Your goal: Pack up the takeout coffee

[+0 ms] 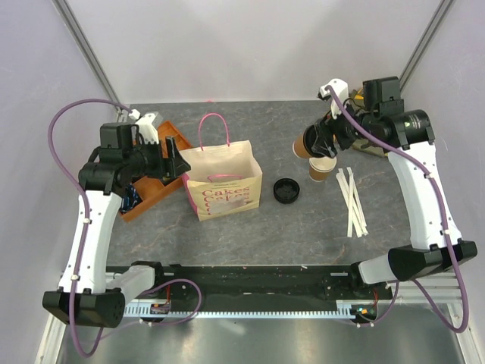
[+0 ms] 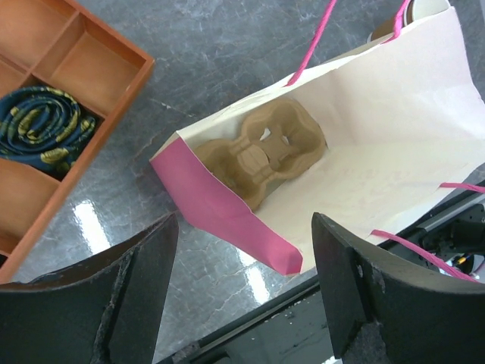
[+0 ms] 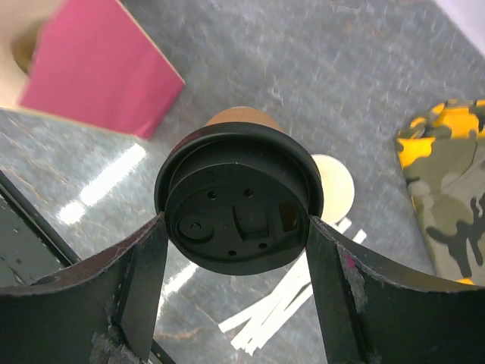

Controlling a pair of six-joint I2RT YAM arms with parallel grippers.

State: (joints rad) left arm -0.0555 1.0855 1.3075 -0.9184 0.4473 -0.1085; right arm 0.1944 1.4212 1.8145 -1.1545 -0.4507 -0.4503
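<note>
Currently right fingers clamp takeout coffee, axis steeply tilted, capped end up; left fingers spread wide, empty.

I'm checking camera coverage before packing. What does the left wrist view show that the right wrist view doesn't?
Only left wrist: the inside of the bag, with a pulp carrier at its bottom, an orange tray holding a blue patterned roll, and the open left gripper. Only right wrist: the lidded coffee gripped by the right gripper, a lidless cup behind it, white strips and camouflage cloth. Both: the bag's pink side and the grey table.
</note>
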